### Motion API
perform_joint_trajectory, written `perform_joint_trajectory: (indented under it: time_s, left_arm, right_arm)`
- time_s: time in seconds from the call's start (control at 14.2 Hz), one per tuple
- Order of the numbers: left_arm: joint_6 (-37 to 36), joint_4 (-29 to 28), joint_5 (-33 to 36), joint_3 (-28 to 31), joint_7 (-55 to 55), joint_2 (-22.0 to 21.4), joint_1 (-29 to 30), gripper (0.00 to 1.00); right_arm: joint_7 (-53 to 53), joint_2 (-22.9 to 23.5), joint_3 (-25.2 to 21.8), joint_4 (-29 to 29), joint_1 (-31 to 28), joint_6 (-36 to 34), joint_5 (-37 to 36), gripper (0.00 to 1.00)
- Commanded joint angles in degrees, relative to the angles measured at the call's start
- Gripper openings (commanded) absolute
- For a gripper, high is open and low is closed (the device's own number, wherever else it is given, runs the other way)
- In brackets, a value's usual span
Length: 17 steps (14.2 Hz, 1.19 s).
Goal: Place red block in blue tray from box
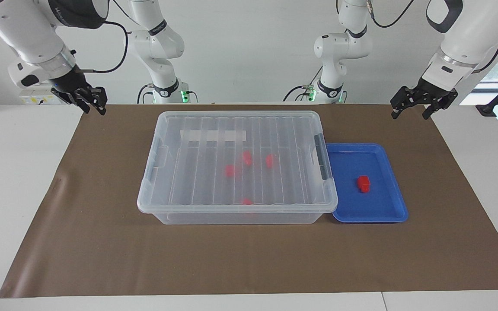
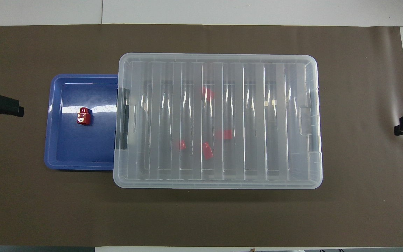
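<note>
1 red block (image 1: 364, 183) in blue tray (image 1: 386, 214) beside lidded box (image 1: 237, 207); left gripper (image 1: 412, 109) and right gripper (image 1: 95, 103) both spread, empty.

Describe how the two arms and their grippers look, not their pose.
Both arms have glossy white rounded shells with black bands at the joints. The right arm carries white lettering on a black segment and a thin black cable looping beside its wrist. The left arm has a black cable by its upper links. Right gripper and left gripper are black two-finger units on silver wrist rings. Green lights glow at both bases.
</note>
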Motion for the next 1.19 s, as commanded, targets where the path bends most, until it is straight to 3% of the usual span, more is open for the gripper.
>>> perform_joint_trajectory:
  time_s: [0.0, 0.28, 1.12]
  left_arm:
    - [0.31, -1.42, 0.07, 0.19, 0.30, -1.40, -0.29, 1.00]
    - [0.31, -1.42, 0.07, 0.19, 0.30, -1.40, -0.37, 1.00]
    - [0.31, -1.42, 0.07, 0.28, 0.30, -1.40, 0.07, 1.00]
  right_arm:
    - [-1.22, -0.05, -1.39, 1.29, 0.62, -1.69, -1.21, 1.00]
    - [-0.96, 0.04, -1.49, 1.29, 0.71, 2.96, -1.13, 1.00]
    - [-0.95, 0.13, 1.06, 1.20, 1.33, 2.88, -1.22, 1.00]
